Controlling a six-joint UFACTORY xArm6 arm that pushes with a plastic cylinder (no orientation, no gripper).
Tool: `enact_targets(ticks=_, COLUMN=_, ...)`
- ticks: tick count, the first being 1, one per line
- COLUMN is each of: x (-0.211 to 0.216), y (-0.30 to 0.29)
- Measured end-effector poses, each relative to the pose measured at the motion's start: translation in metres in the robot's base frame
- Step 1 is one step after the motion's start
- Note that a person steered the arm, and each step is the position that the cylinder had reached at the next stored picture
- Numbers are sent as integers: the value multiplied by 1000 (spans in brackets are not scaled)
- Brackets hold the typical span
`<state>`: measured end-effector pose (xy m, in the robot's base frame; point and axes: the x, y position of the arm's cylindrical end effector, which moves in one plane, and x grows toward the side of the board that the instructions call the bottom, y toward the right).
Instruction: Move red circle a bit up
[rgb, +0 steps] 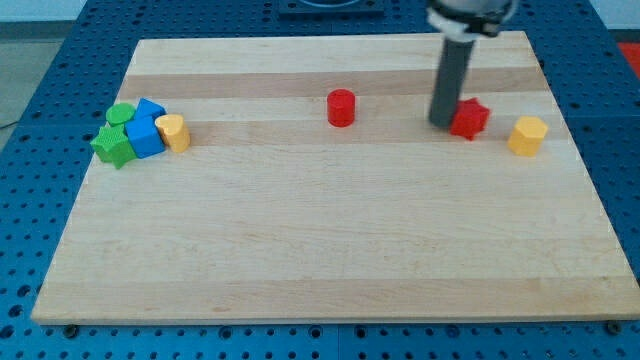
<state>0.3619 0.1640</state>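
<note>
The red circle (341, 107) is a short red cylinder standing on the wooden board (330, 250), a little above the middle and near the centre. My tip (443, 123) is the lower end of the dark rod at the view's right. It is far to the right of the red circle and touches the left side of a red star-shaped block (469, 118).
A yellow hexagonal block (527, 135) stands right of the red star. At the view's left is a cluster: a green round block (121, 113), two blue blocks (146, 131), a green star (113, 147) and a yellow heart-shaped block.
</note>
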Motion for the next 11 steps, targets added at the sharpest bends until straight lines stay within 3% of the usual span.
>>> enact_targets(ticks=1, x=-10, y=47)
enact_targets(ticks=2, x=-11, y=33)
enact_targets(ticks=4, x=-69, y=-27)
enact_targets(ticks=5, x=-98, y=-85)
enact_targets(ticks=7, x=-19, y=-239)
enact_targets(ticks=8, x=20, y=-240)
enact_targets(ticks=9, x=18, y=-165)
enact_targets(ticks=10, x=-15, y=-106)
enact_targets(ticks=11, x=-7, y=-115)
